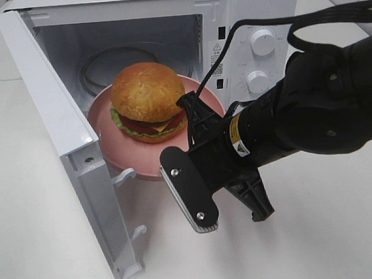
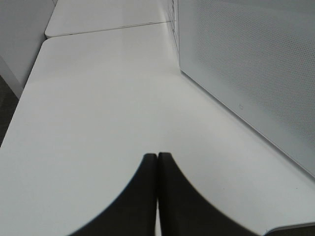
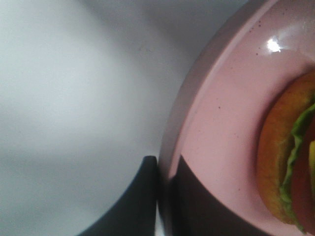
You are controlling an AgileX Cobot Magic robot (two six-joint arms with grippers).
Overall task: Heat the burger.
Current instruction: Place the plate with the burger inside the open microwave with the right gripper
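The burger (image 1: 147, 94), with a golden bun, lettuce, tomato and cheese, sits on a pink plate (image 1: 110, 144) that is held up in the air in front of the open microwave (image 1: 254, 21). My right gripper (image 1: 194, 123) reaches in from the right and is shut on the plate's near right rim. In the right wrist view the plate (image 3: 216, 123) rim runs between the fingertips of the right gripper (image 3: 165, 164), with the burger (image 3: 280, 162) at the side. My left gripper (image 2: 157, 156) is shut on nothing, high over the white table.
The microwave door (image 1: 58, 122) stands swung open to the left, its lower corner near the table's front. A perforated white microwave wall (image 2: 246, 73) stands beside the left gripper. White table (image 1: 318, 232) extends in front and to the right of the microwave.
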